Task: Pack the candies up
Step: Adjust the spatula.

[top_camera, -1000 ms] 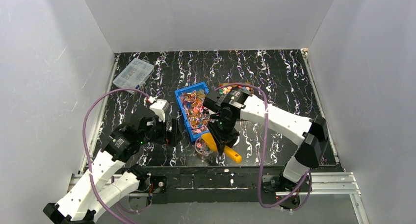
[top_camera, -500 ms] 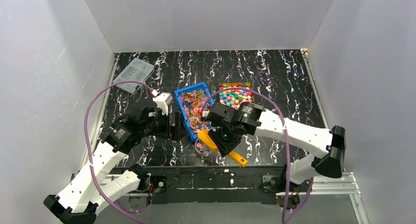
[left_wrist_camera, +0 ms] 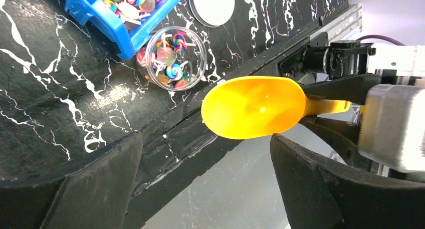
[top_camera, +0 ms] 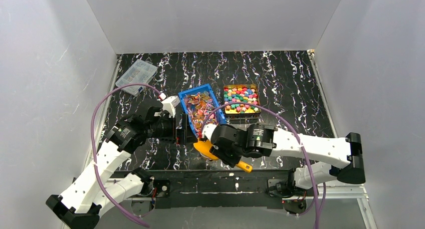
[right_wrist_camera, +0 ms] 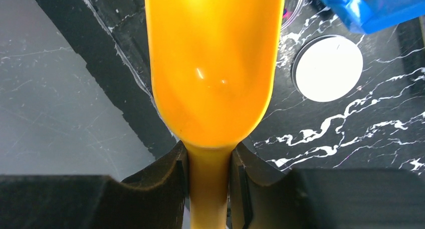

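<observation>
Shiny wrapped candies fill a blue bin (top_camera: 200, 111) (left_wrist_camera: 120, 18), and rounded bright candies fill a dark tray (top_camera: 240, 99). A clear round jar (left_wrist_camera: 170, 58) beside the bin's near corner holds some swirled candies; its rim (right_wrist_camera: 291, 13) peeks past the scoop. My right gripper (top_camera: 228, 156) (right_wrist_camera: 209, 184) is shut on the handle of the orange scoop (top_camera: 204, 148) (left_wrist_camera: 255, 106) (right_wrist_camera: 213, 63). The scoop's bowl is empty and hangs over the table's near edge, next to the jar. My left gripper (top_camera: 183, 133) (left_wrist_camera: 205, 189) stands open and empty left of the bin.
A white round lid (left_wrist_camera: 214, 6) (right_wrist_camera: 328, 68) lies on the black marbled table near the jar. A clear compartment box (top_camera: 136, 74) sits at the far left. The table's near edge and metal rail (top_camera: 225, 181) run just below the scoop.
The right arm has swung round, turning the scoop nearly in place and uncovering the dark tray. The left gripper has edged right toward the bin.
</observation>
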